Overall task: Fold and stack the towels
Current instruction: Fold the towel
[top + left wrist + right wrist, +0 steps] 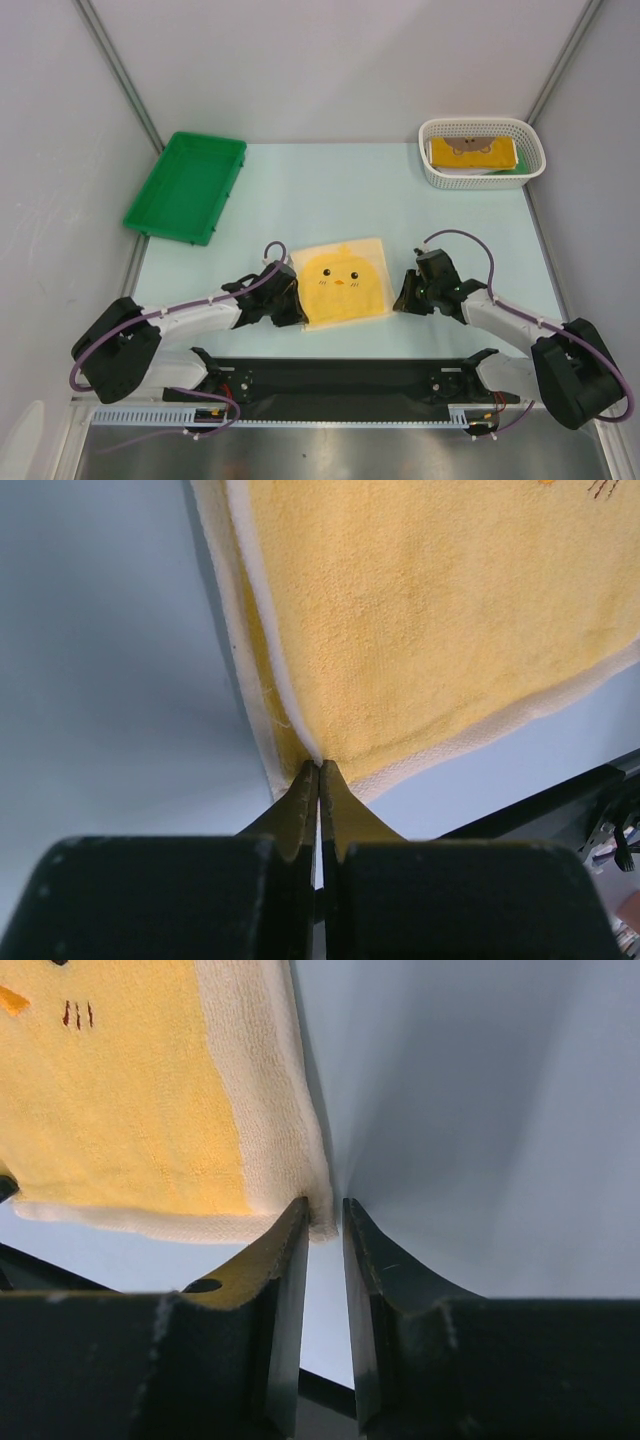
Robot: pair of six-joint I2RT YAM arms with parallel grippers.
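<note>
The yellow chick towel (345, 282) lies flat mid-table between the arms. The left gripper (320, 765) is pinched tight on its near-left corner. The right gripper (325, 1205) sits at the near-right corner, jaws a sliver apart. It looks like soft, light, floppy terry, best held by the hemmed corners or it'll sag.

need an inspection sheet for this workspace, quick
surface: pale green table, no spills seen
job's things: yellow towel flat by the arms; folded towel in white basket, far right
clutter: green tray, far left
grippers: left gripper shut on the yellow towel's near left corner; right gripper slightly open at its near right corner
cables: purple cable looped along each arm
surroundings: grey walls, metal posts
</note>
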